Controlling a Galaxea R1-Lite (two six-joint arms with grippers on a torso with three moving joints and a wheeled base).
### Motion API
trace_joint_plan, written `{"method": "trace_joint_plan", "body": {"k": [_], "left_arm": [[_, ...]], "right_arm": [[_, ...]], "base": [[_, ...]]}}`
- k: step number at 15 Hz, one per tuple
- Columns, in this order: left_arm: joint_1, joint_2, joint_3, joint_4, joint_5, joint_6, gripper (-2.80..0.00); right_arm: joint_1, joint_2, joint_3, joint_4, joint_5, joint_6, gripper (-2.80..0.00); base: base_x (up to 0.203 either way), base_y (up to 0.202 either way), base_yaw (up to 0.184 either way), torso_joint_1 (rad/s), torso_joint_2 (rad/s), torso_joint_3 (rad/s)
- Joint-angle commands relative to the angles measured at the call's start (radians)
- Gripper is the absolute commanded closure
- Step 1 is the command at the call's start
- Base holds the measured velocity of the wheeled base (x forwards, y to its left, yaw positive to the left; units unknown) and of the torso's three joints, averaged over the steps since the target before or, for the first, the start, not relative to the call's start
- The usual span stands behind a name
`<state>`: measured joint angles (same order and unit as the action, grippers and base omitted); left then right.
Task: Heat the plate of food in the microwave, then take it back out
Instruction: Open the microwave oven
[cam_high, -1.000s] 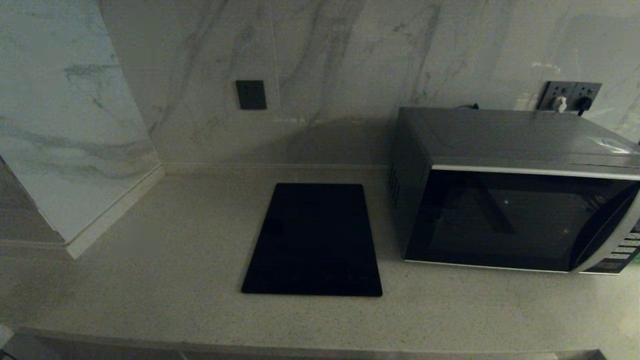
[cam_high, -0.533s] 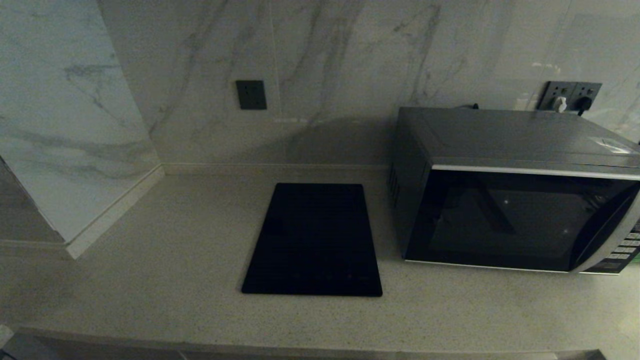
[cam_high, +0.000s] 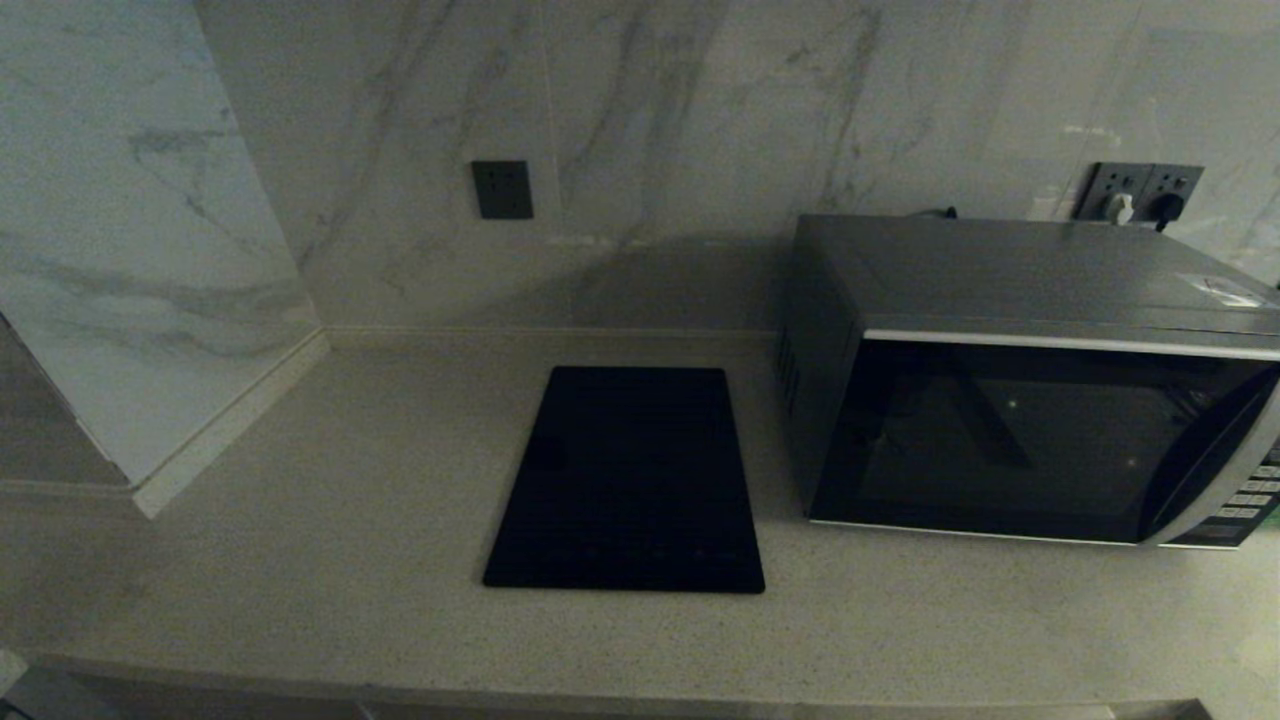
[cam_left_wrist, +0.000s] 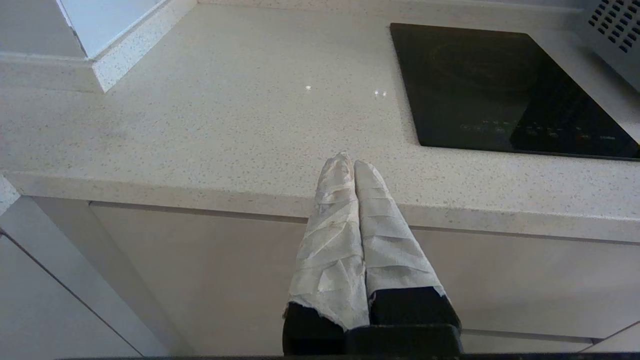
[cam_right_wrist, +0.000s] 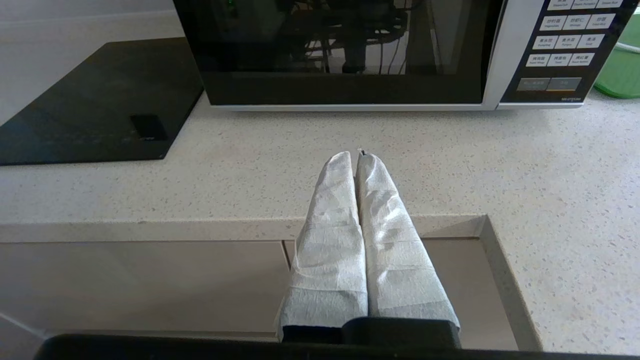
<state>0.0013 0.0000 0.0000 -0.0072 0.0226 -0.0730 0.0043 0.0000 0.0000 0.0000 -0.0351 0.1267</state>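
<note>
The silver-grey microwave (cam_high: 1030, 380) stands at the right of the counter, its black glass door shut; its door and keypad (cam_right_wrist: 565, 45) also show in the right wrist view. The plate of food is out of view. My left gripper (cam_left_wrist: 349, 161) is shut and empty, hovering at the counter's front edge, left of the black slab. My right gripper (cam_right_wrist: 356, 157) is shut and empty too, over the front edge, facing the microwave door from a short way off. Neither arm shows in the head view.
A flat black rectangular slab (cam_high: 630, 480) lies on the counter left of the microwave. A green tray's edge (cam_right_wrist: 622, 70) peeks out right of the microwave. A marble wall corner (cam_high: 150, 300) juts out at the left. Wall sockets (cam_high: 1140, 192) sit behind the microwave.
</note>
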Motion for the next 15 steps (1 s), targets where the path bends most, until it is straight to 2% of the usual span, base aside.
{"method": "trace_joint_plan", "body": {"k": [1,15], "left_arm": [[0.0,0.0,0.0,0.0,0.0,-0.001,0.0],[0.0,0.0,0.0,0.0,0.0,-0.001,0.0]], "right_arm": [[0.0,0.002,0.002,0.0,0.0,0.001,0.0],[0.0,0.002,0.002,0.0,0.0,0.001,0.0]], "base": [[0.0,0.0,0.0,0.0,0.0,0.0],[0.0,0.0,0.0,0.0,0.0,0.0]]}}
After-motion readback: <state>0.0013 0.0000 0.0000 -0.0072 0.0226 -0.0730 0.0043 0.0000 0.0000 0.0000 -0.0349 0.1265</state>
